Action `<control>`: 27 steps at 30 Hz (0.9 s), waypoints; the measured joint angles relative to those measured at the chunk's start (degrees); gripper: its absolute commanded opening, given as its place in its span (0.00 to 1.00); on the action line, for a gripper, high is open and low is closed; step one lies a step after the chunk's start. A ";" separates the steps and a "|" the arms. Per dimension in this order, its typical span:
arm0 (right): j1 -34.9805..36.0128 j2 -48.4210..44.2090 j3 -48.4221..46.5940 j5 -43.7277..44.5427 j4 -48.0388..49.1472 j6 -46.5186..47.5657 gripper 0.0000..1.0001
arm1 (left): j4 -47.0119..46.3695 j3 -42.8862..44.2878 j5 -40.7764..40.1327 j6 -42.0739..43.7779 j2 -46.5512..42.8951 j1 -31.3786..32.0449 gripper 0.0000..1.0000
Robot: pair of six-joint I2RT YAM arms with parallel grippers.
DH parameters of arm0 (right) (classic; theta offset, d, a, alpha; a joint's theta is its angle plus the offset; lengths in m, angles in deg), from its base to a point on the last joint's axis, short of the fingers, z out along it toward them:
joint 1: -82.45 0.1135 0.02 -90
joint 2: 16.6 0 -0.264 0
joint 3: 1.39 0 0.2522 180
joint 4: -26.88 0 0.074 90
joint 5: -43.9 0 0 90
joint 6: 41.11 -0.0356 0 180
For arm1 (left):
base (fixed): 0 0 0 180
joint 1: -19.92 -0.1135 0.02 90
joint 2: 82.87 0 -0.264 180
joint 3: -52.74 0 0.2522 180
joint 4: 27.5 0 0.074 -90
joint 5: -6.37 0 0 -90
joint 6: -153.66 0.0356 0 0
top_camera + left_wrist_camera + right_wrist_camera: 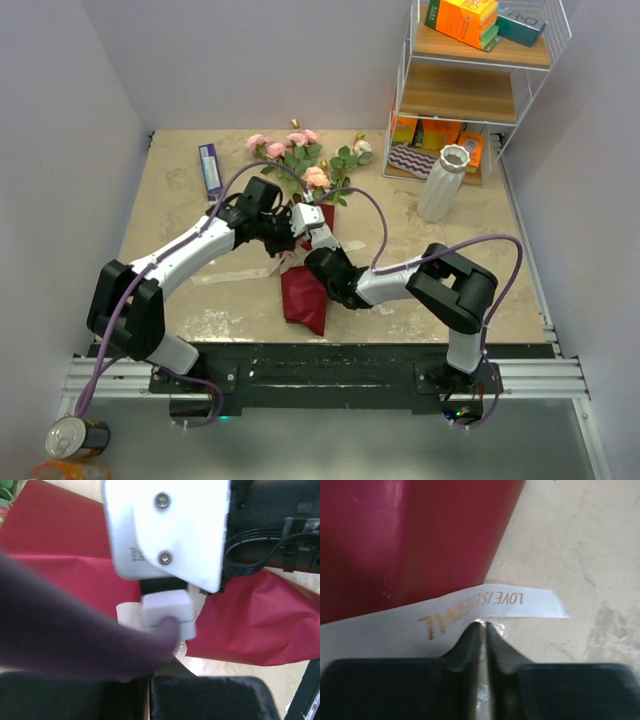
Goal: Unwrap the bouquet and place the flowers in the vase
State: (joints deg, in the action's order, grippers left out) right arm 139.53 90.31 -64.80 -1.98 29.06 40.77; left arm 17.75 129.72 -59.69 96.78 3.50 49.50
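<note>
Fingers (462,652) of the right gripper (481,627) are seen standing almost together on the cream ribbon (520,602), beside the maroon paper cone (410,540). The left gripper (277,237) is shut, though what it holds cannot be told. The bouquet (303,300) is laid on the table (180,200), well apart from the vase (443,182). If only the edge is pinched, the ribbon could be lost on pulling. The knot could also be tightened, or the whole bouquet dragged. Gold lettering is read as "LOVE IS", then a blurred word, perhaps "ETERNAL".
</note>
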 measured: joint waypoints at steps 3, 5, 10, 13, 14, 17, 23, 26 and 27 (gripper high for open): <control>-0.42 -0.57 2.14 -0.68 2.99 -0.50 0.00 | -0.09 0.00 0.09 0.59 0.20 -0.61 0.00; -1.46 -2.36 4.07 -1.66 3.32 -2.69 0.00 | -0.11 0.00 0.76 0.98 0.20 -0.87 0.00; -6.80 -8.48 6.45 -1.70 -1.11 -11.50 0.00 | 2.01 0.00 0.92 1.05 0.09 -4.37 0.00; -8.92 -11.61 6.51 -2.03 -3.15 -15.61 0.00 | 4.15 0.00 0.92 1.25 -0.98 -6.01 0.00; -9.03 -12.55 6.71 -2.32 -3.50 -16.59 0.00 | 5.07 0.00 0.90 1.53 -1.97 -6.23 0.00; -9.03 -15.37 7.78 -4.33 -4.04 -18.23 0.11 | 7.32 0.00 0.92 2.16 -5.92 -6.40 0.00; -9.05 -24.85 13.35 -15.69 0.52 -17.88 0.46 | 9.99 0.00 0.90 2.71 -11.69 -6.97 0.00; -9.18 -28.04 14.14 -23.37 4.07 -18.01 0.47 | 11.10 0.00 0.90 2.71 -12.15 -6.97 0.00; -9.22 -28.33 14.10 -25.29 4.96 -18.21 0.47 | 11.43 0.00 0.90 2.71 -12.13 -6.97 0.00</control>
State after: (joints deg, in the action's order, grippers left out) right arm 130.31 61.98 -50.70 -27.27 34.03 22.56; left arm 29.18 129.72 -58.79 99.49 -8.63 42.53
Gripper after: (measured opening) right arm 0.464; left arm 0.015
